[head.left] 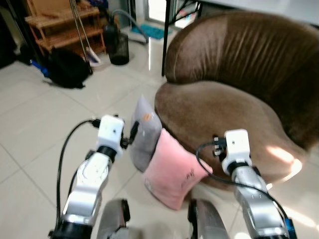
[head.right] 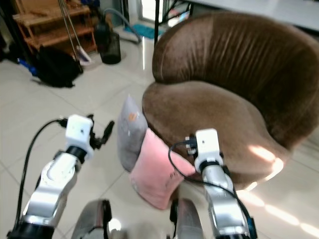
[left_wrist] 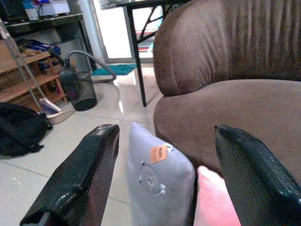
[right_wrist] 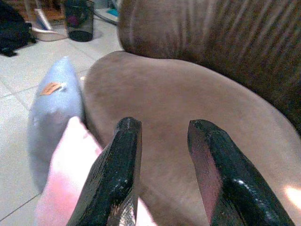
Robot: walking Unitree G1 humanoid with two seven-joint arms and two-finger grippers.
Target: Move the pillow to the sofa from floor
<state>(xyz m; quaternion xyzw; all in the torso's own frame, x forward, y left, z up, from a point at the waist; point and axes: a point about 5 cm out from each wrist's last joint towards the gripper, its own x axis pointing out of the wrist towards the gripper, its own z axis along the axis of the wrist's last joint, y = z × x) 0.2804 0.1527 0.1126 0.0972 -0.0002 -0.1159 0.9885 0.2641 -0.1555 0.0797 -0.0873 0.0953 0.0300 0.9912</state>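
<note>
pillow-wise there are two on the floor and the task doesn't say which one, so i'm treating the grey pillow (head.left: 143, 133) as the likely pick since the left gripper (left_wrist: 162, 183) is lined right up on it. fingers are spread wide with nothing in them, and in the left wrist view the grey pillow's top edge sits in the gap between them, not touched yet as far as i can tell. the right gripper (right_wrist: 164, 172) hangs over the front of the brown sofa (head.left: 234, 99) seat, fingers parted a fair bit, holding nothing, with the pink pillow (head.left: 174, 169) just below and beside it.

both pillows stand on edge, leaning against the sofa's front, on the tiled floor (head.left: 35, 124). the pink one rests against the grey one, which has a small orange tag (left_wrist: 159, 153) near its top.

my guess is it handles soft and light, squashy, not fragile at all, plastic wrapping maybe slippery. i'd pinch the narrow top edge near the tag, deep enough that the stuffing doesn't just squeeze out of the fingers. lifting grey may make pink flop over.

further from the sofa: a black bag (head.left: 67, 67), a dark bin (head.left: 118, 47) and a wooden rack (head.left: 62, 25).
</note>
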